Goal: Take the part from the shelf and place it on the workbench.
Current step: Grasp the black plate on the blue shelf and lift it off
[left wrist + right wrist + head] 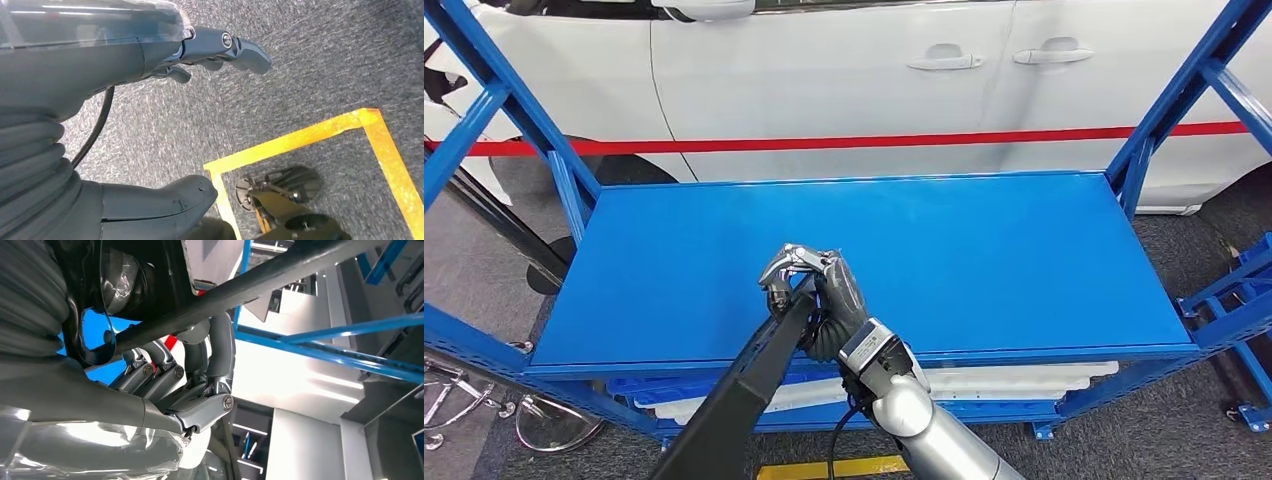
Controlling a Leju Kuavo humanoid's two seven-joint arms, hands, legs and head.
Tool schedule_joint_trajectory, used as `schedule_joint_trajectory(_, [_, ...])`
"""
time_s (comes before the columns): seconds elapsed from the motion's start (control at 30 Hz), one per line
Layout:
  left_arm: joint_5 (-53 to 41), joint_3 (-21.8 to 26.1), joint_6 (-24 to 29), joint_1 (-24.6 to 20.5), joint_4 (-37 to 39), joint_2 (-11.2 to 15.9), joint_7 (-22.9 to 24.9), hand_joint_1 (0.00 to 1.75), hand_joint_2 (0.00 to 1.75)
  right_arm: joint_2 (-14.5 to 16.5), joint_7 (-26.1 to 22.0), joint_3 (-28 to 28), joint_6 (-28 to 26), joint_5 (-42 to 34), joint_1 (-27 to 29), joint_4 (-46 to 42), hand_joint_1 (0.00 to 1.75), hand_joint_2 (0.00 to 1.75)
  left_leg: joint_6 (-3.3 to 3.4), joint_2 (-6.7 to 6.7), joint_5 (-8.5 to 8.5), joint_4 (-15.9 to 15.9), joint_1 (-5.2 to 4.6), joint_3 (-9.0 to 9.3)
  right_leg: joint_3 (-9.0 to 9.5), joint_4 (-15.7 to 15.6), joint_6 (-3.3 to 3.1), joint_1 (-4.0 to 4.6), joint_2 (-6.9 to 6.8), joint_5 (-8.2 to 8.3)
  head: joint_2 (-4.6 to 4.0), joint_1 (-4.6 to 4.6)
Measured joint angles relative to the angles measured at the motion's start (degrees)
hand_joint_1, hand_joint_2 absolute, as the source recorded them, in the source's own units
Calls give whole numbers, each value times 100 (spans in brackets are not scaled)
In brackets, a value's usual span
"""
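My left hand (200,45) hangs over grey carpet and a yellow floor line (310,135); its fingers are apart and hold nothing.

The part (744,385) is a long dark bar, running from my right hand (814,290) back toward my body, over the front edge of the blue table (1024,250). My right hand grips its far end, fingers wrapped over the bar, with the thumb (200,412) below it. That end is over the table near the front edge; I cannot tell whether it touches.

It looks stiff and straight, so I expect no sag. Holding it at one end means the long free length will lever hard against my fingers and may twist. Its surface looks smooth, so it could slip. A grip nearer the middle would balance better.

Beyond the table stands a white car (844,70).
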Motion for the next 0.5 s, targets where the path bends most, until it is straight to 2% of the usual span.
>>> schedule_joint_trajectory(0.03, [1,4,1,-1,0,0,-1,0,175,1,-6,0,0,0,9,3,175,175,-27,2,-161,270,10,-120,12,-17,-22,-13,-8,8,0,-1])
schedule_joint_trajectory(0.1, [7,12,1,6,0,-1,-4,0,175,2,-24,0,-4,1,38,13,175,175,-75,4,-508,1021,24,-468,11,-15,-46,-10,-15,5,0,-2])
schedule_joint_trajectory(0.13, [11,17,2,12,0,-2,-6,0,175,2,-36,0,-8,1,62,16,175,175,-90,4,-585,1293,30,-601,10,-7,-49,-6,-15,-1,0,-2])
schedule_joint_trajectory(0.17, [15,24,5,18,0,-2,-10,0,175,2,-50,0,-17,1,89,19,175,175,-96,4,-550,1367,32,-642,11,3,-51,-4,-13,-8,0,-2])
schedule_joint_trajectory(0.2, [19,31,9,21,0,-3,-17,0,175,2,-66,0,-26,1,118,18,175,175,-91,5,-405,1204,33,-566,17,13,-50,-4,-8,-17,0,-2])
schedule_joint_trajectory(0.27, [30,46,16,15,0,-2,-35,0,175,2,-106,-1,-39,1,179,15,175,175,-48,5,-21,421,28,-181,41,28,-32,-1,4,-38,0,-1])
schedule_joint_trajectory(0.3, [37,55,19,9,0,-1,-46,0,175,1,-132,-1,-42,1,209,11,175,175,-18,3,103,70,15,-8,48,34,-13,6,9,-46,0,-1])
schedule_joint_trajectory(0.33, [44,67,20,3,0,-1,-56,0,175,1,-156,-2,-44,1,242,5,175,175,11,0,158,-149,0,98,49,35,14,11,11,-48,0,-1])
schedule_joint_trajectory(0.4, [61,98,20,3,0,-1,-72,0,175,-1,-196,-2,-50,1,315,-21,175,175,61,-6,165,-240,-29,132,49,21,73,15,12,-39,0,-2])
schedule_joint_trajectory(0.43, [67,115,20,5,0,-4,-80,0,175,-2,-213,-3,-53,1,353,-43,175,175,96,-4,184,-265,-14,141,52,17,107,16,11,-43,0,-1])
schedule_joint_trajectory(0.5, [87,140,22,7,0,-9,-96,0,175,-8,-249,-5,-62,1,419,-82,175,175,173,8,228,-337,16,169,-4,172,169,17,8,-172,0,0])
